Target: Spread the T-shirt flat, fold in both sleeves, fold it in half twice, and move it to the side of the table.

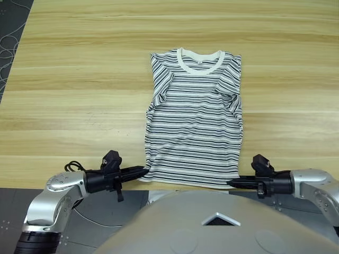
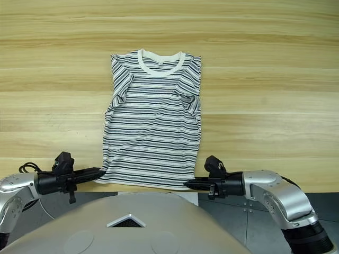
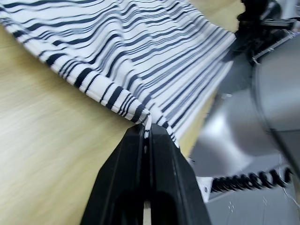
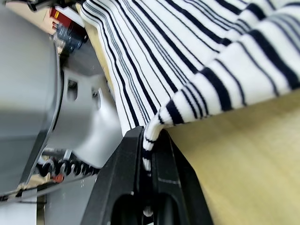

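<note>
Pinches the left hem corner of the shirt [image 1: 195, 127] in the left gripper [image 1: 144, 171], clamped tight on a small fold of striped cloth. Lies flat and front up on the table [image 1: 79, 79], with the collar [image 1: 200, 59] at its far end and the hem at its near end. Shows both sleeves already turned in over the body, the left sleeve [image 1: 161, 90] and the right sleeve [image 1: 233, 99], so reads as the start of the first half fold. Pinches the shirt's right hem corner in the right gripper [image 1: 233, 183], likewise clenched on the cloth edge. Probably calls next for raising both corners together and carrying the hem over the body toward the collar, level and at one pace, then laying it down just short of the neckband. Risks a skewed fold, or a sleeve flipping back out, if one side leads. Needs a light, even lift, since the thin knit seems likely to sag in the middle between the two holds and drag on the layer beneath.
</note>
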### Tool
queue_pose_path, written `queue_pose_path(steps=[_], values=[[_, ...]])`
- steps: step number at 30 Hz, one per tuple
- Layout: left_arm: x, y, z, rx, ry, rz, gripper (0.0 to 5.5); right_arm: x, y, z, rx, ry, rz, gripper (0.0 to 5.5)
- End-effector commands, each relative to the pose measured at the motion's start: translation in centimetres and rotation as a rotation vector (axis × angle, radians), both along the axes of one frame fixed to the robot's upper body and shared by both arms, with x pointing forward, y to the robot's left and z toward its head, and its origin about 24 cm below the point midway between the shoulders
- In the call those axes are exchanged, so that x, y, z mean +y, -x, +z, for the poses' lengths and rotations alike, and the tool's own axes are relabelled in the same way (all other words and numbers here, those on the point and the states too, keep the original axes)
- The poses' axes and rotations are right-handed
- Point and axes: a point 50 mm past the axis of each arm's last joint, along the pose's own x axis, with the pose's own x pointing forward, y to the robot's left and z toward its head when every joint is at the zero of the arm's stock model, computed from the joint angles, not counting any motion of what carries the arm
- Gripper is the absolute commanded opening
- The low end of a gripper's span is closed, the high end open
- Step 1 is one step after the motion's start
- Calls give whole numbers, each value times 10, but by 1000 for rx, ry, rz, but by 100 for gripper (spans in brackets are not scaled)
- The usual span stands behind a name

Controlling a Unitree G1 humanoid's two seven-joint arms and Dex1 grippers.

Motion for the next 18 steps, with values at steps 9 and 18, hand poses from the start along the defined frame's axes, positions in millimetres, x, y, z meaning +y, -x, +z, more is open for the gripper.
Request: queue_pose_path(steps=[9, 18], values=[[12, -54, 34, -179, 156, 231, 10, -14, -72, 29, -125, -320, -364, 12], [15, -155, 23, -269, 35, 702, 10, -16, -167, 32, -260, -271, -788, 12]])
